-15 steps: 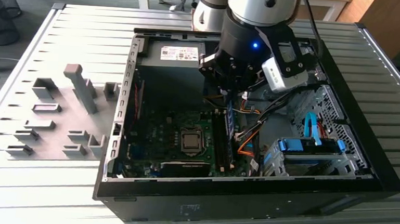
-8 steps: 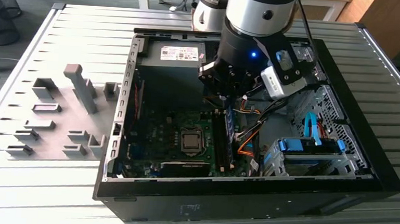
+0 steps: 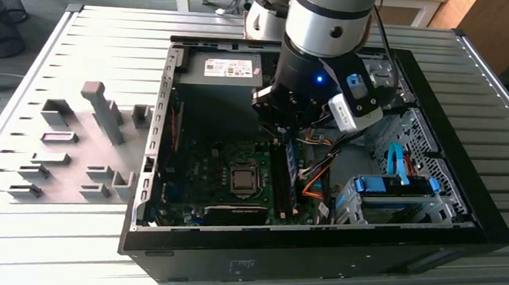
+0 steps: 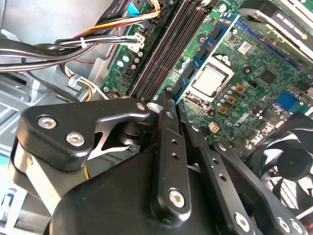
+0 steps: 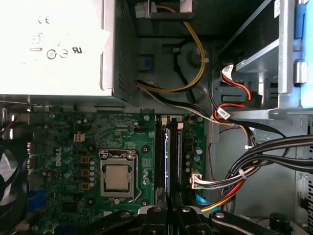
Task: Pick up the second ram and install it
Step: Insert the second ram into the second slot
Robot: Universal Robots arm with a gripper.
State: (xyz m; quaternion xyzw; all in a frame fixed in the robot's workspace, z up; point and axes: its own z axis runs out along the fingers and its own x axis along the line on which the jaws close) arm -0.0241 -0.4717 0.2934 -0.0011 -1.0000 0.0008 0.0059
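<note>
Jaws nearly closed on the second ram (image 5: 167, 161).

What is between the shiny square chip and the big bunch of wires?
In the first wrist view, long black slots lie between the chip and the wires, with a blue-green ram stick standing among them.

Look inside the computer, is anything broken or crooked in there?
Nothing stands out. The ram stick stands straight between the black slots, with the tool right over its end. The processor sits bare and square in its socket, and the cables lie off to the side.
</note>
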